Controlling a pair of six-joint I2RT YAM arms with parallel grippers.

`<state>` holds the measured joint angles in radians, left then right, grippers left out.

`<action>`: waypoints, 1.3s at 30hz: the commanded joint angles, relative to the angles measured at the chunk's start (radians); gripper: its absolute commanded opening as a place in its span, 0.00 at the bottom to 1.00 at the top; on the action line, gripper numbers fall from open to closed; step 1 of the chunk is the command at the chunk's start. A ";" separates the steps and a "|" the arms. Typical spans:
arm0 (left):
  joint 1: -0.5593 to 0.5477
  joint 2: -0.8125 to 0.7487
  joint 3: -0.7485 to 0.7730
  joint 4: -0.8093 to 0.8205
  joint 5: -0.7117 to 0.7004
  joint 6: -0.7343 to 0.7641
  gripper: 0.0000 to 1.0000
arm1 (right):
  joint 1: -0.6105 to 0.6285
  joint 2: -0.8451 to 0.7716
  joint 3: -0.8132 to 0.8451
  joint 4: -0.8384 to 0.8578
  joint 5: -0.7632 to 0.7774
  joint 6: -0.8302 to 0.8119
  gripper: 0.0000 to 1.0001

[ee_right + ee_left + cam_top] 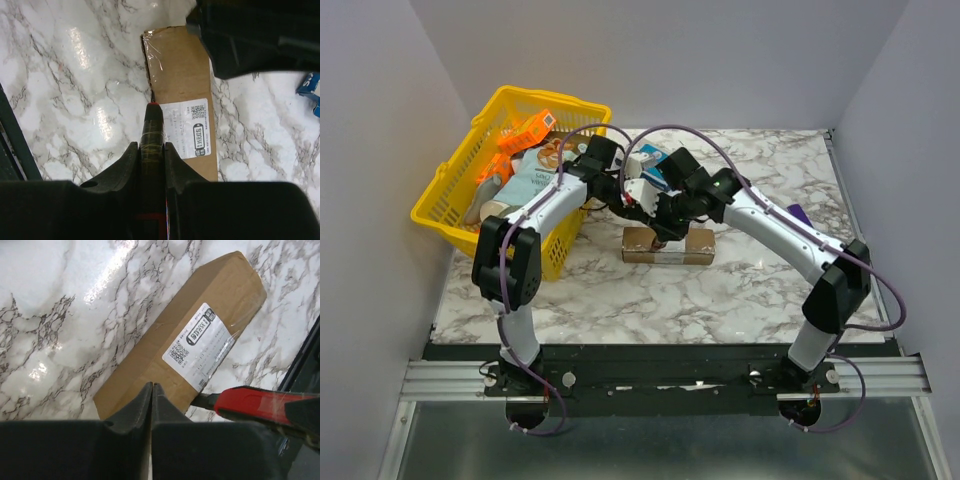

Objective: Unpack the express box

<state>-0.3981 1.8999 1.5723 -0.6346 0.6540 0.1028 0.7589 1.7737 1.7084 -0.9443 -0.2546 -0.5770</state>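
The express box [668,245] lies flat near the middle of the counter [740,290], label up. The right tool [151,146] pinches a red-handled cutter [152,120], its tip at the box's long edge beside the label; contact cannot be confirmed. The left tool [151,390] is pressed together, empty, above one end of the box. Risk: nothing pins the box, so blade pressure would likely skid or swivel it on the glossy marble. A deep stroke could score the contents.

There is one express box [182,337], one yellow basket [438,200] and one small blue-and-white box [653,165]. One red-handled tool [255,402] shows. Hands number two: left hand [151,390], right hand [151,147].
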 commanded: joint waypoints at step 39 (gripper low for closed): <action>-0.111 0.071 -0.187 0.121 -0.269 0.196 0.00 | -0.047 -0.094 -0.086 0.042 0.150 -0.017 0.01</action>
<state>-0.5129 1.8919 1.4189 -0.4580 0.5255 0.2512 0.7128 1.6520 1.5482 -0.7902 -0.1833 -0.6353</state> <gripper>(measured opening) 0.009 0.280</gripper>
